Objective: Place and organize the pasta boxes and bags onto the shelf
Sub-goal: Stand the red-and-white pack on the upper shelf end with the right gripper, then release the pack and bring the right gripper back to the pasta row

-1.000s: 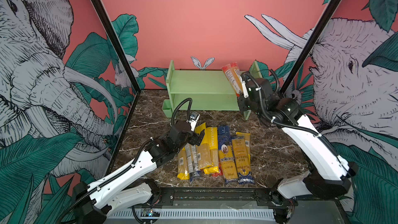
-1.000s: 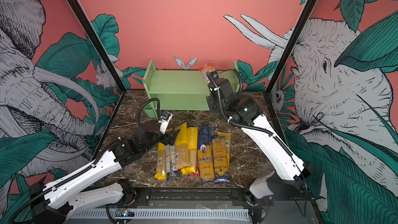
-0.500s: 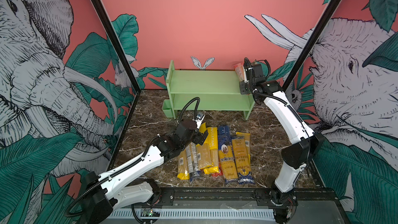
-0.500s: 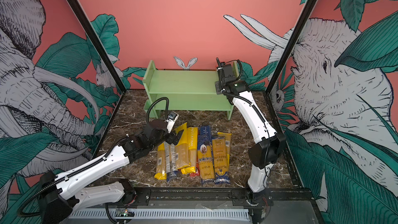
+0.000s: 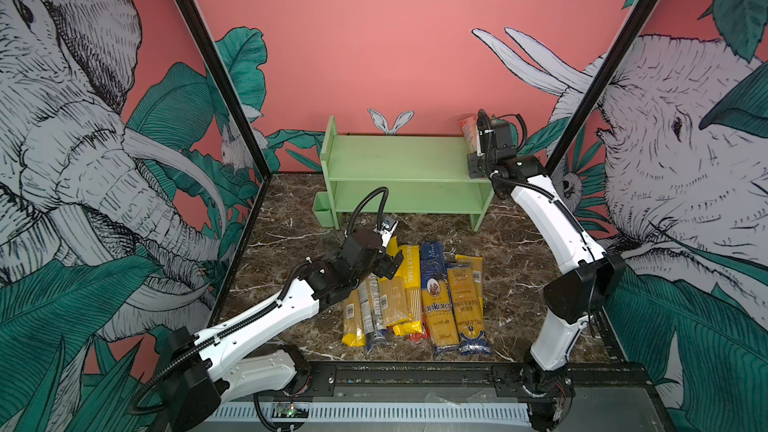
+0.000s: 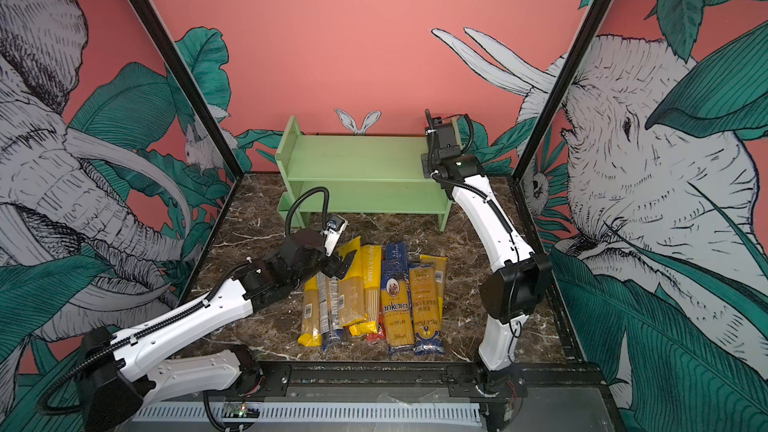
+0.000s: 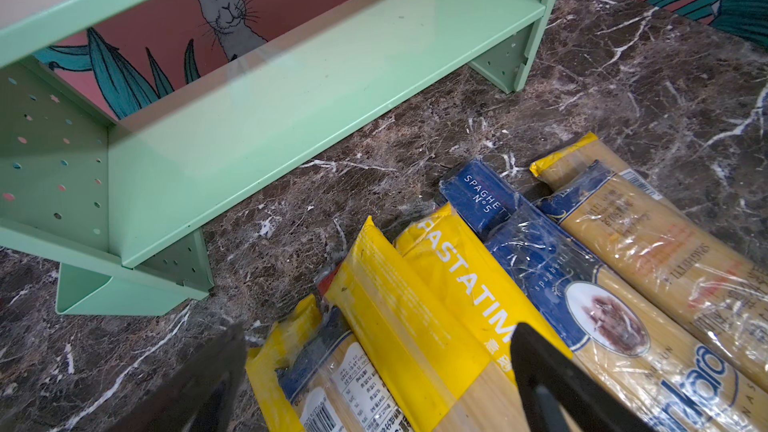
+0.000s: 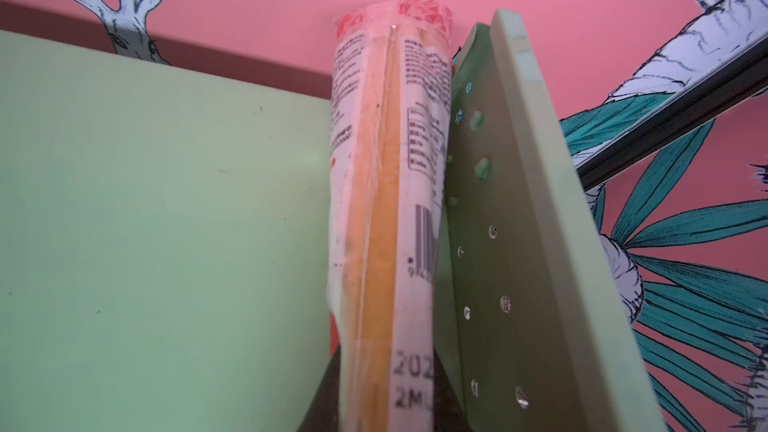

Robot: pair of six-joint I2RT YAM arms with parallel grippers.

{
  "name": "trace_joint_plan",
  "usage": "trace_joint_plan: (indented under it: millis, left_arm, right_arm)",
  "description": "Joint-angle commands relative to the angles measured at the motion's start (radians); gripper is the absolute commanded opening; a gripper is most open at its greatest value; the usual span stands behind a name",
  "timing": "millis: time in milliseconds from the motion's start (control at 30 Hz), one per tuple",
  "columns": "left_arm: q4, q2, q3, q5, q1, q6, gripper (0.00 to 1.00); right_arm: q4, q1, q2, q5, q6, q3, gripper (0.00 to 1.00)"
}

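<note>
Spaghetti pack (image 8: 386, 201), red-ended, at shelf (image 5: 399, 155) top tier, right tool (image 5: 478, 145) pinching it; remaining packs (image 5: 415, 297) piled before shelf, left tool (image 5: 386, 265) spread.

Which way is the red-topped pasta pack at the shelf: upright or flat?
Upright: the pasta pack is on end, red top up, beside the shelf's side panel.

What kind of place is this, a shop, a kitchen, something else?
Probably a staged robot test cell: printed elephant wall panels enclose a marble-look tabletop, a white left arm and right arm sit on a front rail, and a small green shelf stands near spaghetti packs.
</note>
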Motion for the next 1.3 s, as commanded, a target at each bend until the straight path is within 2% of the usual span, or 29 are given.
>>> trace_joint_plan:
  millis: [0, 67, 167, 367, 567, 667, 900, 1000, 1267]
  left_arm:
    - [0.013, -0.012, 0.024, 0.003, -0.006, 0.004, 1.0]
    - [0.012, -0.016, 0.018, 0.001, -0.006, 0.0, 0.99]
    - [0.009, -0.023, 0.012, -0.001, -0.006, -0.008, 1.0]
    - [-0.003, -0.03, 0.014, -0.004, -0.007, -0.012, 1.0]
    - [-0.001, -0.048, 0.006, -0.001, -0.007, -0.012, 1.0]
    - [-0.001, -0.061, 0.0, -0.001, -0.007, -0.015, 1.0]
    - [-0.013, -0.108, -0.013, -0.011, -0.007, -0.024, 1.0]
    - [-0.014, -0.14, -0.03, -0.011, -0.006, -0.037, 1.0]
    - [-0.07, -0.219, -0.068, -0.005, -0.006, -0.11, 1.0]
  right_arm:
    - [0.167, -0.005, -0.047, 0.081, 0.011, -0.018, 0.27]
    - [0.17, -0.005, -0.052, 0.083, 0.012, -0.033, 0.39]
    - [0.169, -0.005, -0.056, 0.077, 0.021, -0.045, 0.51]
    - [0.185, -0.004, -0.092, 0.067, 0.031, -0.081, 0.66]
    - [0.17, -0.004, -0.132, -0.013, 0.045, -0.083, 0.85]
    - [0.167, -0.004, -0.158, -0.042, 0.056, -0.087, 0.9]
    - [0.148, 0.003, -0.204, -0.062, 0.083, -0.108, 0.93]
    - [0.133, 0.022, -0.277, -0.055, 0.095, -0.149, 0.93]
    - [0.057, 0.145, -0.514, 0.044, 0.107, -0.389, 0.93]
